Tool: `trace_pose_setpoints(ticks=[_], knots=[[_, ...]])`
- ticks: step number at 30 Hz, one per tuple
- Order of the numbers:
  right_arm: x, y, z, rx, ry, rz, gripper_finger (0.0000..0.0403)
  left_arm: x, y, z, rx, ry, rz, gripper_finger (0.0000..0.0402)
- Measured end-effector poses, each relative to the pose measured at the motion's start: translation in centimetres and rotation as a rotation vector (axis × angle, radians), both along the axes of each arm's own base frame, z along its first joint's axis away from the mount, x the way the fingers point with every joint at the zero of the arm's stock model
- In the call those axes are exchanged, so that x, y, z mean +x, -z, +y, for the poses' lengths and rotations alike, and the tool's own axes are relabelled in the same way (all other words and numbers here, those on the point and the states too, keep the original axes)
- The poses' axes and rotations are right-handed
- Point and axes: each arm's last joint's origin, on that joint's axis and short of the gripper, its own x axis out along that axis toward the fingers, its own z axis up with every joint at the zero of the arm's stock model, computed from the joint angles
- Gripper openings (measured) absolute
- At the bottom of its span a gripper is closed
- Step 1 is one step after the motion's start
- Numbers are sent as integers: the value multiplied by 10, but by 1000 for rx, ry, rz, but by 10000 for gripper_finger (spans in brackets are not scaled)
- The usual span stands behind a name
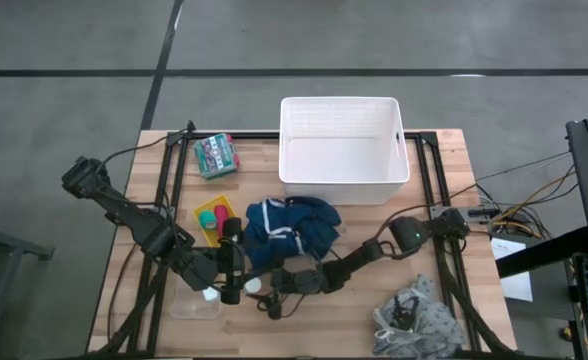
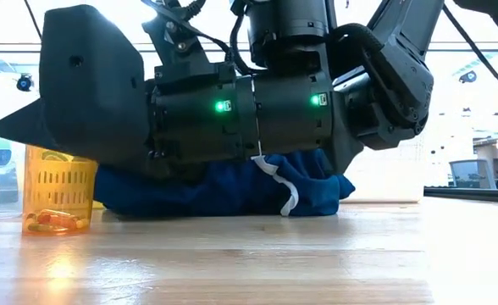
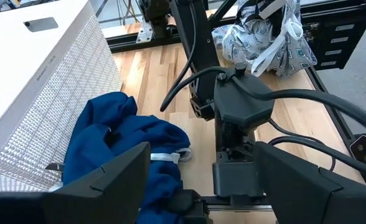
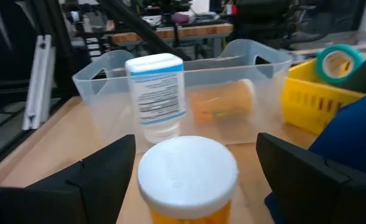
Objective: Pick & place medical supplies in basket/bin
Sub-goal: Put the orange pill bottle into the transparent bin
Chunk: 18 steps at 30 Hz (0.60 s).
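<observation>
1. Right claw (image 4: 189,186) lies low near the desk's front edge, fingers spread around an orange pill bottle (image 4: 188,177), not clamped.
2. Left claw (image 3: 201,180) is released beside the blue garment (image 1: 292,228) at mid-desk.

Quick count of what's on your table: three bottles, so two orange ones (image 4: 188,180) and a white labelled one (image 4: 157,96). Two tape rolls you can actually make out, one green (image 4: 338,62) and one red (image 1: 221,213). One blue garment (image 1: 289,228), one patterned cloth (image 1: 414,315), one green packet (image 1: 215,155). For containers you've got three: one white tub (image 1: 342,180), one yellow tray (image 4: 307,99), one clear box (image 4: 108,118).
</observation>
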Motion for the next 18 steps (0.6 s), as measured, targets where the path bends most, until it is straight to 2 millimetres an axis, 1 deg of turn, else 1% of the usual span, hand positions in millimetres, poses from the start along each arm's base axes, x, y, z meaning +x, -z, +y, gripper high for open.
trace_pose_setpoints(ticks=[3, 7, 13, 18], knots=[[-2, -4, 6, -33, 34, -7, 327, 0, 0, 0, 0, 0, 0, 291], [-10, -8, 20, -90, 94, -14, 327, 0, 0, 0, 0, 0, 0, 291], [-25, -18, 44, -238, 261, -4, 327, 0, 0, 0, 0, 0, 0, 291], [-37, -29, 59, -338, 393, 20, 327, 0, 0, 0, 0, 0, 0, 290]])
